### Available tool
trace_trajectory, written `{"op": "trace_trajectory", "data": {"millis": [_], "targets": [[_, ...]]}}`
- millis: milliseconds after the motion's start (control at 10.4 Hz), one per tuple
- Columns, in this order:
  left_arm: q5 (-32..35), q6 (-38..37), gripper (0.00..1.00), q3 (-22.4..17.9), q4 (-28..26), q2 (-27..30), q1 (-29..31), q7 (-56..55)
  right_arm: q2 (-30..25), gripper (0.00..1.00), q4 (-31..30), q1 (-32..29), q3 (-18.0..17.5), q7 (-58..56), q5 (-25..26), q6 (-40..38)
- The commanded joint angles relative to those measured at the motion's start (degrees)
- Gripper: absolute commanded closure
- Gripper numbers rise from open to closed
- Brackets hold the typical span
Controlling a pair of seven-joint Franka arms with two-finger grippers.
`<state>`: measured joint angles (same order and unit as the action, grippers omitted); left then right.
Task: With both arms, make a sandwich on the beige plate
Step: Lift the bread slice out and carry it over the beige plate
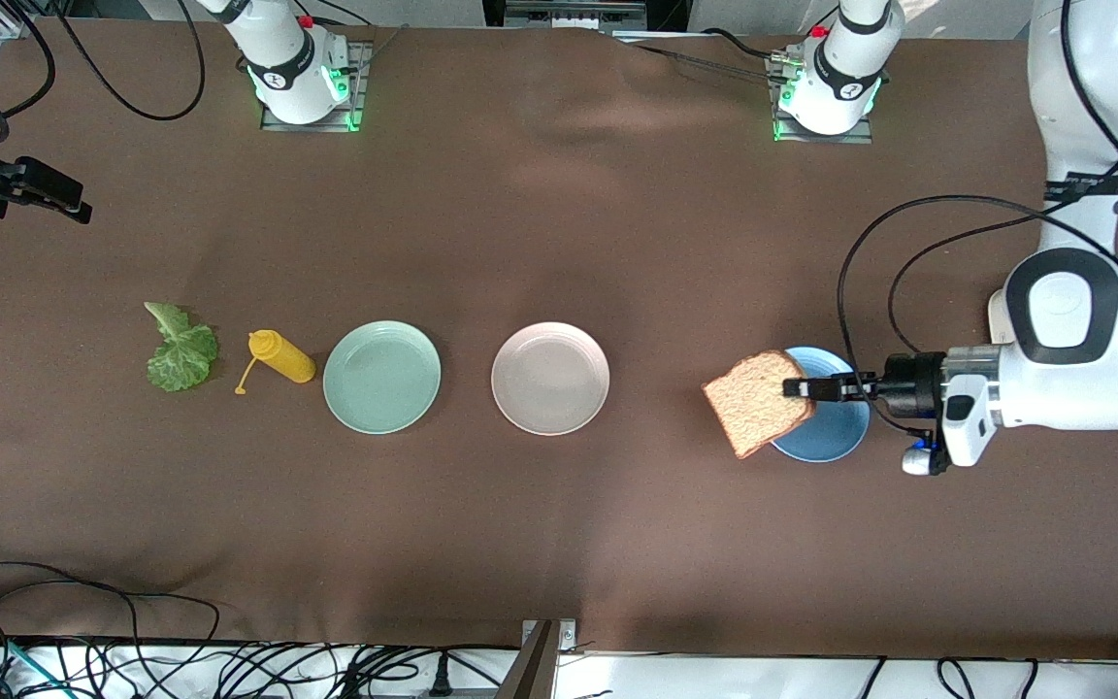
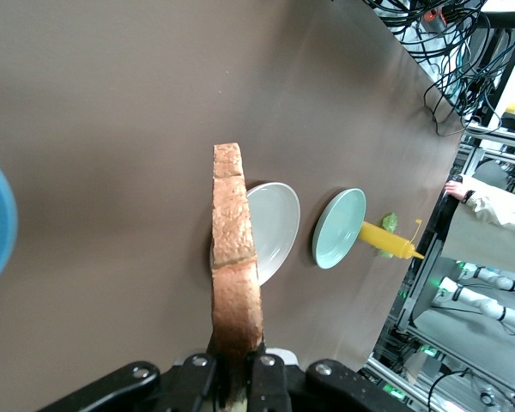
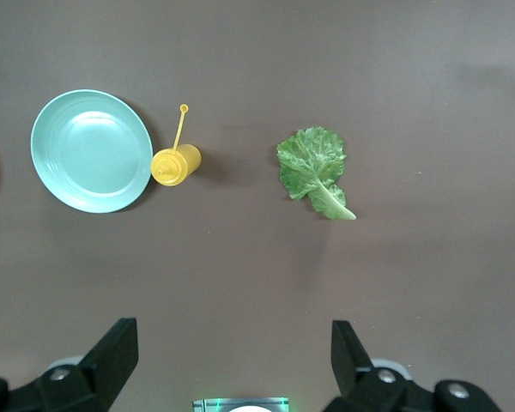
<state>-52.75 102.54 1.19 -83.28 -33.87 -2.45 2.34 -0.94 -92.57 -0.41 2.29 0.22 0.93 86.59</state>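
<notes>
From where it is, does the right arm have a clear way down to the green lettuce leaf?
Probably yes. The right gripper hangs with jaws open over bare brown tablecloth near the ruffled green lettuce leaf, nothing between them. The yellow squeeze bottle lies apart beside the leaf, and the left gripper holds brown bread at the blue plate.

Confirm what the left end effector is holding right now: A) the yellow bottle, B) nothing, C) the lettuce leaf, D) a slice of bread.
D: the left end effector is shut on a bread slice, lifted over the edge of the blue plate.
</notes>
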Motion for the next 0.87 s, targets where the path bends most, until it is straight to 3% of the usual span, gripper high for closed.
{"op": "trace_trajectory", "data": {"millis": [0, 289, 772], "targets": [[-5.7, 9.1, 1.00, -0.7, -1.7, -1.4, -6.7, -2.3, -0.5, 0.00, -0.2, 0.0, 0.1, -0.6, -0.4, 0.2], [-11.3, 18.1, 1.00, -0.7, -1.7, -3.8, -13.7, -3.0, -0.4, 0.00, -0.2, -0.1, 0.1, -0.6, -0.4, 0.4], [-18.3, 26.7, 1.00, -0.7, -2.1, -7.5, -21.8, -4.3, -0.4, 0.00, -0.2, -0.1, 0.1, -0.6, -0.2, 0.8]]}}
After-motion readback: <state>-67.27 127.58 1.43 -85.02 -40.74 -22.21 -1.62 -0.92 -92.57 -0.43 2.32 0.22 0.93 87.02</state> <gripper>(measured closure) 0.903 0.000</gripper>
